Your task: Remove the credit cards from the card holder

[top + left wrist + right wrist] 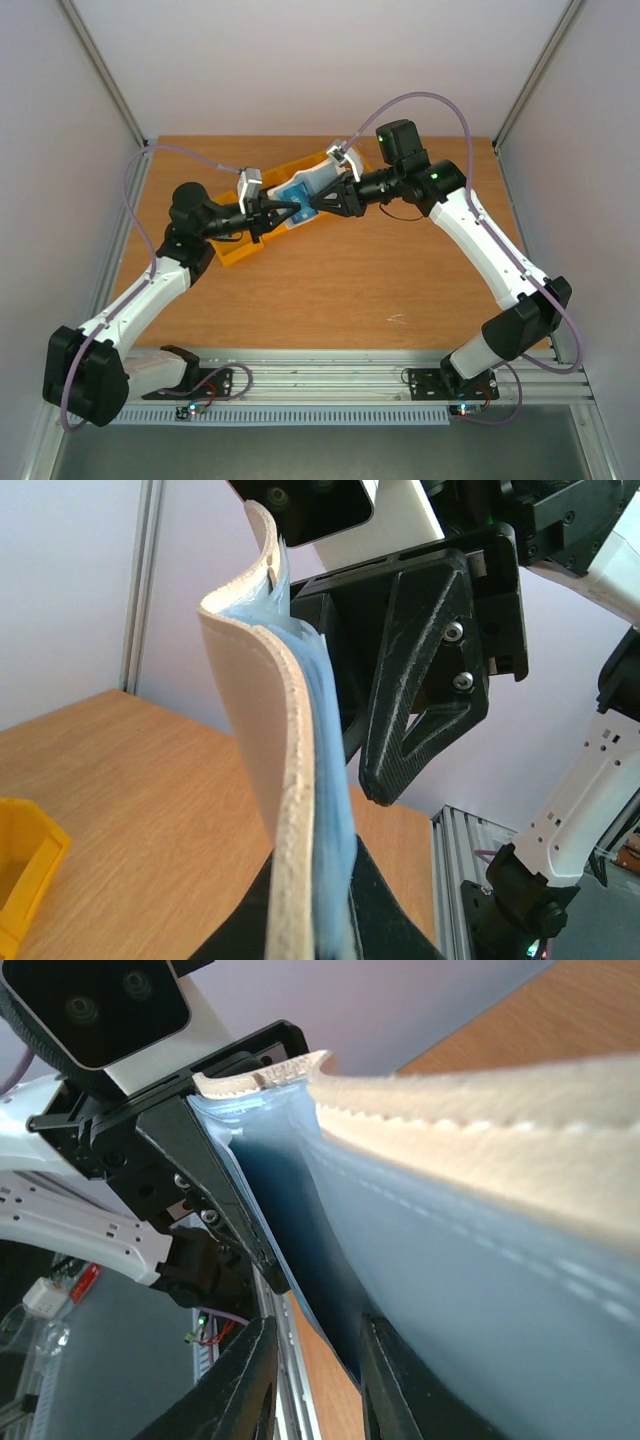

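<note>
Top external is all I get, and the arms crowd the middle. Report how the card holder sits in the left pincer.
Observer: One end of the card holder is clamped in the left pincer. Its cream face bows away from the right arm.
Operator: Now give me the right pincer.
Observer: The right pincer straddles the card holder's pale blue inner edge. Whether it grips, I cannot tell.

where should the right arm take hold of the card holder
The free end of the card holder, coming from the side opposite the left fingers. They pinch its lower end, so it stands on edge, its blue inner layer parting from the cream cover there.
</note>
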Tool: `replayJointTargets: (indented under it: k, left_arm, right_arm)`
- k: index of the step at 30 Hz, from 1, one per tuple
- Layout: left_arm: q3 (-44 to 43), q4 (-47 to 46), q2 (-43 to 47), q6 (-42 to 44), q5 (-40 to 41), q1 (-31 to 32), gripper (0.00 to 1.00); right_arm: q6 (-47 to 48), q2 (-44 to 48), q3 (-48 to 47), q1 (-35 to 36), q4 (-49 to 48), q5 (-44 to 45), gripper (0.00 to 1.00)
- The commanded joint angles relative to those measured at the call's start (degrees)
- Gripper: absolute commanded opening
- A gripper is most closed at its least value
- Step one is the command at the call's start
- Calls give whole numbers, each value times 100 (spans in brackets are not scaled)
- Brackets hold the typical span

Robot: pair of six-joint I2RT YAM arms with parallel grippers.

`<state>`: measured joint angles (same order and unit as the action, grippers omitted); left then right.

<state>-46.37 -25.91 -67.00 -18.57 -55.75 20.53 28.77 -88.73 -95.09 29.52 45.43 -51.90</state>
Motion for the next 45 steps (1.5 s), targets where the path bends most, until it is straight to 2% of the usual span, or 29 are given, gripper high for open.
replayJointTargets:
  k: [1,6,12,16,19,23,27,30,33,38,42,45]
  left_arm:
    - [-155,-878,-1,266,-464,30,0]
    - [-151,-783,7,145,-380,30,0]
    - [-68,-728,73,10,-180,23,1]
    - [-19,-680,114,-58,-132,14,18]
    - [19,-695,130,-122,-96,5,21]
    - [56,-697,150,-173,-76,-3,19]
    - [75,-671,179,-215,-50,-25,27]
    - [92,-672,182,-230,-55,-32,28]
    - [93,-681,172,-244,-68,-32,23]
    - [86,-644,176,-270,-68,-41,25]
    - [99,-653,170,-270,-86,-45,12]
    - [102,-654,178,-279,-76,-50,12]
  right_arm:
    - [84,-39,80,153,-305,-265,19]
    - [142,-73,-8,166,-289,-636,2]
    - [268,27,80,100,-125,-793,1]
    - [305,87,48,14,-64,-809,1]
    - [311,101,26,-23,-45,-834,1]
    - [345,115,-6,-101,32,-844,1]
    - [404,190,-10,-263,120,-813,1]
    - [463,198,-50,-331,210,-822,1]
    - [497,173,-79,-332,275,-827,1]
    - [493,180,-62,-384,268,-812,1]
    - [483,165,-114,-402,271,-891,1]
    - [506,161,-102,-446,290,-889,1]
